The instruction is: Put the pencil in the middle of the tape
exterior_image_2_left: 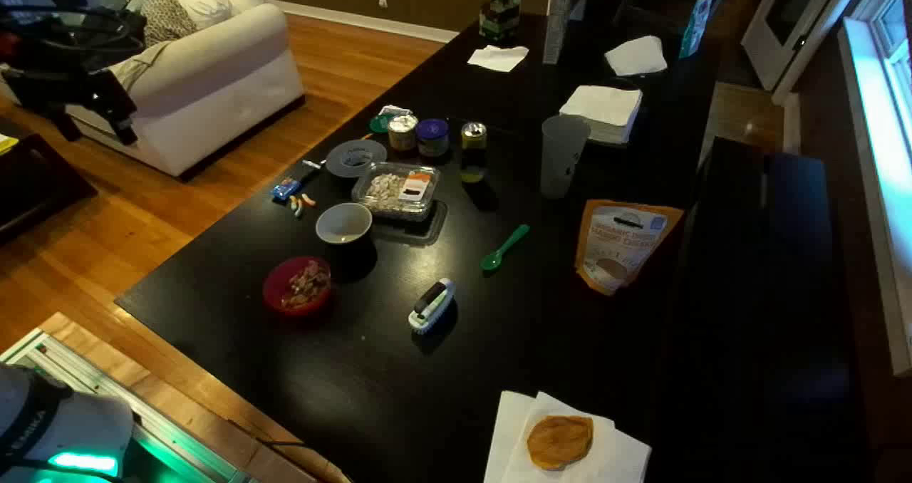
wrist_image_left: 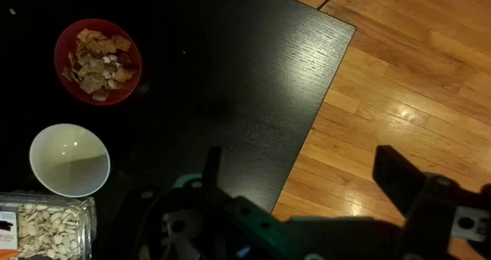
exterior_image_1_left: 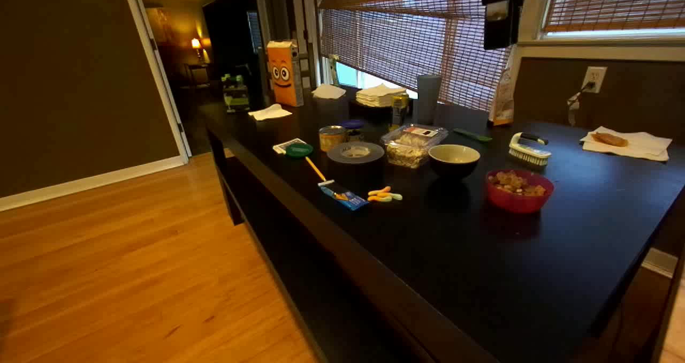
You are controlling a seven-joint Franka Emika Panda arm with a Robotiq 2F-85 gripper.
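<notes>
While the gripper [wrist_image_left: 297, 154] hung with its jaws spread and nothing between them, the pencil [exterior_image_1_left: 315, 168] lay on the dark table [exterior_image_1_left: 455, 256], just left of the tape [exterior_image_1_left: 356, 158] in an exterior view and outside it. Because the blue packet [exterior_image_1_left: 342, 195] was at the pencil's near end and the green round thing [exterior_image_1_left: 298, 149] at its far end, a careless grasp could perhaps drag one along, and an off-centre hold could tilt the pencil against the tape.

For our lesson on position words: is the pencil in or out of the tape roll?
Out: in an exterior view the pencil lies beside the tape, outside its ring.
</notes>
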